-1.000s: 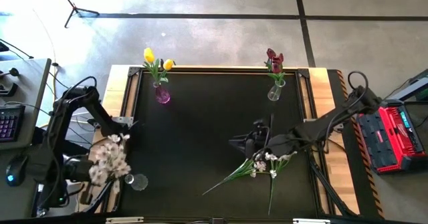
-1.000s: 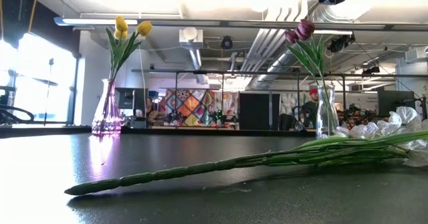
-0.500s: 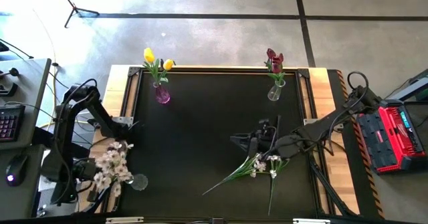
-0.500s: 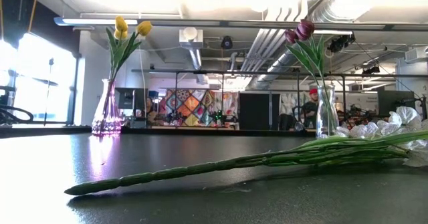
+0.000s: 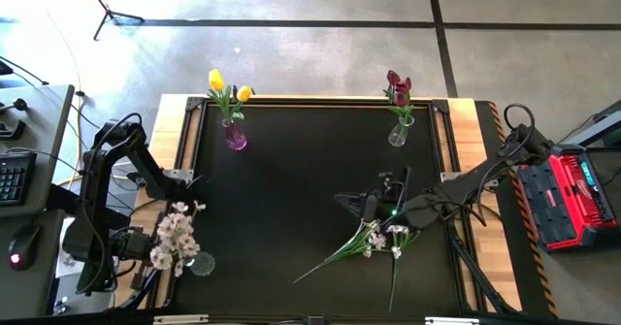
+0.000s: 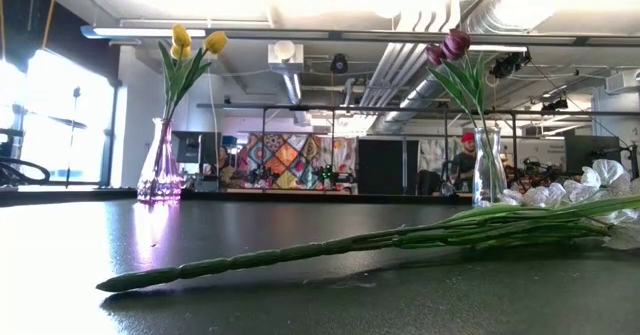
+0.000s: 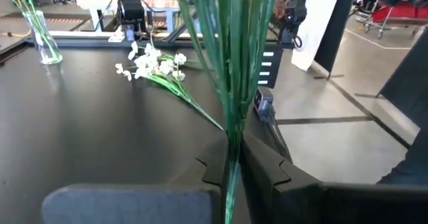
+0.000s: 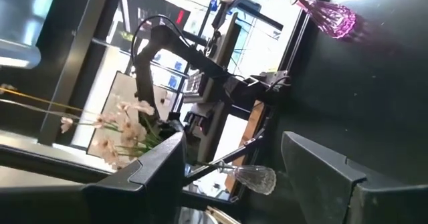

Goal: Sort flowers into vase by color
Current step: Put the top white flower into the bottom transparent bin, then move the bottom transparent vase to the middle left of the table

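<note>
At the black table's left front corner, the left gripper (image 5: 146, 250) pinches a white-pink blossom spray (image 5: 176, 239) over a clear vase (image 5: 200, 263), closer than before. More sprays (image 5: 383, 236) lie under the wide-open right gripper (image 5: 361, 207). Grey floor surrounds the black table (image 5: 291, 170).

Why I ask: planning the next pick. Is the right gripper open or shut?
Open: fingers of the right gripper stand wide apart in its wrist view, gripping nothing.
</note>
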You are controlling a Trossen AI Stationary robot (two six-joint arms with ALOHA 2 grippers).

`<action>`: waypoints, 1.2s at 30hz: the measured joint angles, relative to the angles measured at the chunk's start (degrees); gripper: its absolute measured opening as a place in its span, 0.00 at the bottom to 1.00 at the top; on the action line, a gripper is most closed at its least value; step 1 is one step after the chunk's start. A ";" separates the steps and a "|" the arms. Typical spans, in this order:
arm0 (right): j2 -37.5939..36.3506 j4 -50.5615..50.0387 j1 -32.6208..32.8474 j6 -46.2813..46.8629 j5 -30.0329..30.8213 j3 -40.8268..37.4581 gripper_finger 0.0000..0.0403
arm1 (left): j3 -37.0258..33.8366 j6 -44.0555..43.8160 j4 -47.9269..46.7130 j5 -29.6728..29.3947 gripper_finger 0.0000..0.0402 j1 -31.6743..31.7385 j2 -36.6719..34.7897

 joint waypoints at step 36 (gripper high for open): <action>0.15 1.51 1.28 -1.37 4.67 0.00 0.58 | -1.40 -3.79 4.29 18.59 0.37 -4.26 -2.32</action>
